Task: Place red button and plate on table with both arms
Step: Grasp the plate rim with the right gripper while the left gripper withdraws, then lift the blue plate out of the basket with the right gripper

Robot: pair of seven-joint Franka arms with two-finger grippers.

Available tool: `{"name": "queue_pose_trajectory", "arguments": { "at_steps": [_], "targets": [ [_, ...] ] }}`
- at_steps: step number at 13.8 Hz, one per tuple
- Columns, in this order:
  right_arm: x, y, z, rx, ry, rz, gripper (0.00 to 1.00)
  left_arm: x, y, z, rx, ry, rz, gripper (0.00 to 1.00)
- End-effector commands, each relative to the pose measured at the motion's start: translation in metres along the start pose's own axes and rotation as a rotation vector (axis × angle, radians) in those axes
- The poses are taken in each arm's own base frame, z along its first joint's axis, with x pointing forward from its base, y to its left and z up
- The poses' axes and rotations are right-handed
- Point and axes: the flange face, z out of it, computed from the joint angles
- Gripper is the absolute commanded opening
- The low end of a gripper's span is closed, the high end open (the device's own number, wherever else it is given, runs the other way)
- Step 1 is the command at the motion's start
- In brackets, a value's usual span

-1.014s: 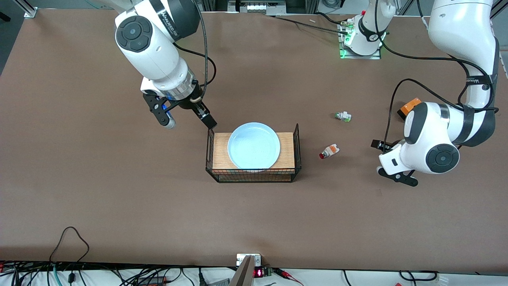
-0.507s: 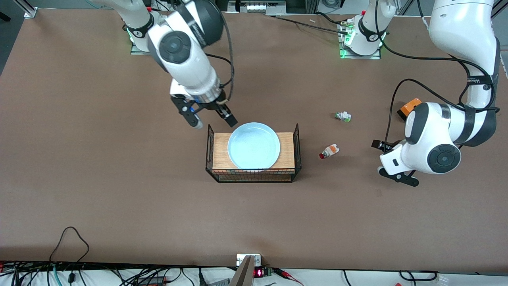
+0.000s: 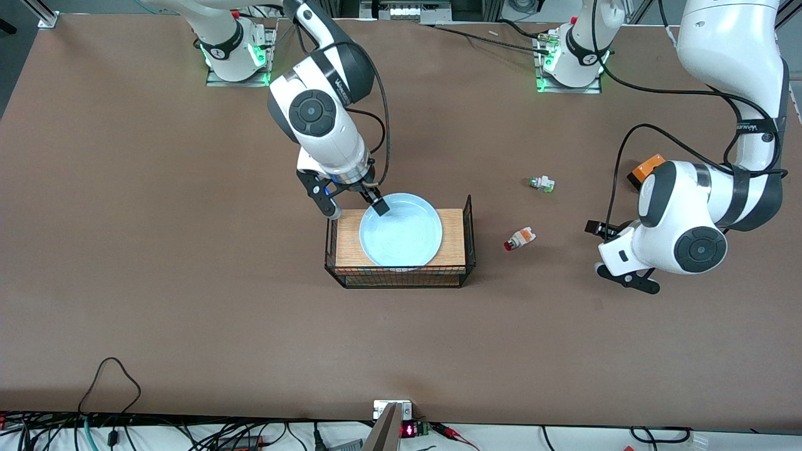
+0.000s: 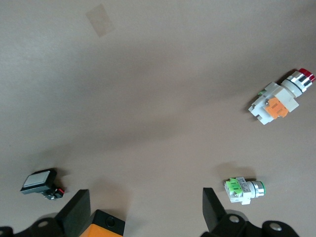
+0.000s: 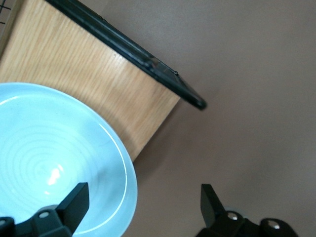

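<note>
The light blue plate point(image 3: 404, 235) lies in the wire basket tray point(image 3: 460, 241) at mid table; it also shows in the right wrist view point(image 5: 54, 163). My right gripper point(image 3: 355, 207) is open and empty, straddling the plate's rim at the edge toward the right arm's end: one finger point(image 5: 74, 200) is over the plate, the other point(image 5: 210, 197) outside it. The red button point(image 3: 519, 238) lies on its side on the table point(image 3: 188, 300), between the basket and my left gripper point(image 3: 611, 254). The left gripper is open, empty and waits; its wrist view shows the red button point(image 4: 281, 96).
A green-capped white part point(image 3: 542, 183) lies farther from the camera than the red button. An orange box point(image 3: 647, 168) sits by the left arm. In the left wrist view, the orange box point(image 4: 101, 227) and a small black switch point(image 4: 40, 181) lie near the left gripper point(image 4: 143, 212).
The right arm has moved a short way from beside the basket to the plate and lowered its open gripper over the plate's rim. The left arm has not moved.
</note>
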Motion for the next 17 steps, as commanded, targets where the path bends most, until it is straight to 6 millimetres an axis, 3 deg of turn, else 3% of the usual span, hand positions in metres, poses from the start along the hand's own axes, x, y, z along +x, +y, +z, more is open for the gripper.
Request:
{"name": "queue_pose_trajectory", "arguments": {
  "at_steps": [1, 3, 5, 7, 9, 10, 11, 14, 17],
  "targets": [
    [0.002, -0.006, 0.004, 0.019, 0.013, 0.016, 0.92, -0.008, -0.014, -0.03, -0.017, 0.057, -0.008, 1.0],
    [0.006, -0.006, 0.007, 0.015, 0.015, 0.02, 0.6, -0.027, -0.015, -0.08, 0.004, 0.136, -0.02, 1.0],
    [0.008, -0.007, 0.013, 0.015, 0.023, 0.015, 0.55, -0.052, -0.016, -0.125, 0.026, 0.199, -0.035, 1.0],
    [0.009, -0.009, 0.016, 0.032, 0.031, 0.01, 0.52, -0.083, -0.019, -0.158, 0.012, 0.229, -0.082, 1.0],
    [0.006, -0.009, 0.018, 0.039, 0.033, -0.005, 0.26, -0.126, -0.013, -0.188, -0.036, 0.235, -0.181, 1.0],
    [0.007, -0.01, 0.018, 0.041, 0.051, -0.023, 0.1, -0.148, -0.008, -0.197, -0.042, 0.249, -0.247, 1.0],
    [0.007, -0.01, 0.019, 0.039, 0.068, -0.039, 0.0, -0.162, -0.002, -0.201, -0.047, 0.257, -0.305, 1.0],
    [0.017, -0.011, 0.016, 0.042, 0.074, -0.048, 0.0, -0.178, 0.003, -0.199, -0.038, 0.297, -0.313, 1.0],
    [0.012, -0.01, 0.003, 0.05, 0.071, -0.086, 0.0, -0.17, -0.001, -0.204, -0.02, 0.3, -0.313, 1.0]
  ]
}}
